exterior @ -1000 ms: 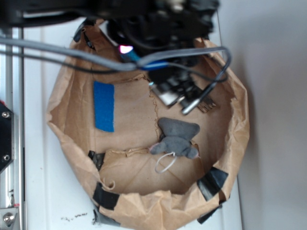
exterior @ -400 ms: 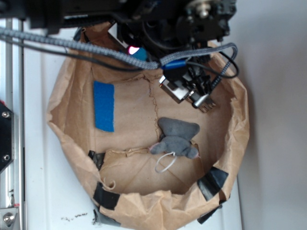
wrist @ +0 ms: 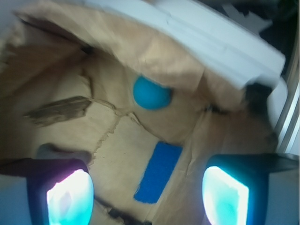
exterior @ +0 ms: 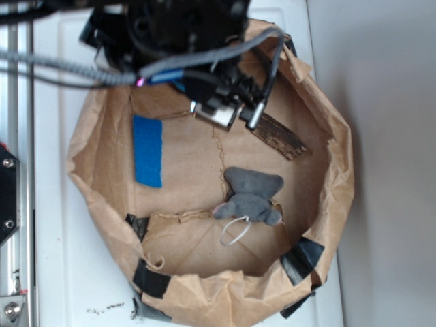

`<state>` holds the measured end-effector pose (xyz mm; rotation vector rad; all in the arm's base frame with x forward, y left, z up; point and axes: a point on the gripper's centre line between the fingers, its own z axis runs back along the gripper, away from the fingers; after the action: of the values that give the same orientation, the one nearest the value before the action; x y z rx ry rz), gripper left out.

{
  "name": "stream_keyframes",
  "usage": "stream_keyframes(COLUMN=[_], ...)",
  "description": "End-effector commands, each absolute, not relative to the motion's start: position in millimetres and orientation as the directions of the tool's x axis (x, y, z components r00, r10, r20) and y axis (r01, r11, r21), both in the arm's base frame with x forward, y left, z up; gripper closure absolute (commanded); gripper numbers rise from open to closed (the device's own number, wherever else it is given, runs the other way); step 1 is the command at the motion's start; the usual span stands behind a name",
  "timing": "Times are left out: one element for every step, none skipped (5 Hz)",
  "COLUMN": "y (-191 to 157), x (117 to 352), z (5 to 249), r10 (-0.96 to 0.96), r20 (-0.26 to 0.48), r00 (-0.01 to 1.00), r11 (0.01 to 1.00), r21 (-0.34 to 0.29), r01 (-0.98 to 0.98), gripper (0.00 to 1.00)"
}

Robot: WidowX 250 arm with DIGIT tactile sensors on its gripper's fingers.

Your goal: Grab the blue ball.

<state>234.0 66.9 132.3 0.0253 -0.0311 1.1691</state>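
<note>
The blue ball (wrist: 151, 93) is a small round teal ball lying against the far paper wall in the wrist view, ahead of the jaws and well beyond them. My gripper (wrist: 147, 197) is open, its two glowing pads (wrist: 70, 199) wide apart with only the paper floor and the blue strip between them. Seen from the exterior camera, the gripper (exterior: 235, 117) hangs over the back left of the paper basin, and the arm hides the ball there.
A brown paper basin (exterior: 334, 170) with raised crumpled walls encloses everything. On its floor lie a flat blue felt strip (exterior: 148, 151) (wrist: 158, 172), a grey plush toy (exterior: 252, 196) and a dark bark-like piece (exterior: 278, 135) (wrist: 58, 108).
The arm has swung left and towards the back of the basin, uncovering the dark bark-like piece. The plush toy and the blue strip have not moved.
</note>
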Motion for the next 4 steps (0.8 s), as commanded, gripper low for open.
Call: stream_keyframes(y=[69, 71, 74, 77], x=[258, 278, 293, 294], z=[107, 98, 80, 64], r10=[0.948, 0.958, 0.956, 0.945], r20=[0.141, 0.149, 0.21, 0.275], r00=[0.287, 0.247, 0.204, 0.175], r11=[0.29, 0.245, 0.202, 0.175], r21=[-0.002, 0.027, 0.034, 0.025], r01=[-0.957, -0.969, -0.979, -0.984], gripper=[0.0, 0.0, 0.0, 0.0])
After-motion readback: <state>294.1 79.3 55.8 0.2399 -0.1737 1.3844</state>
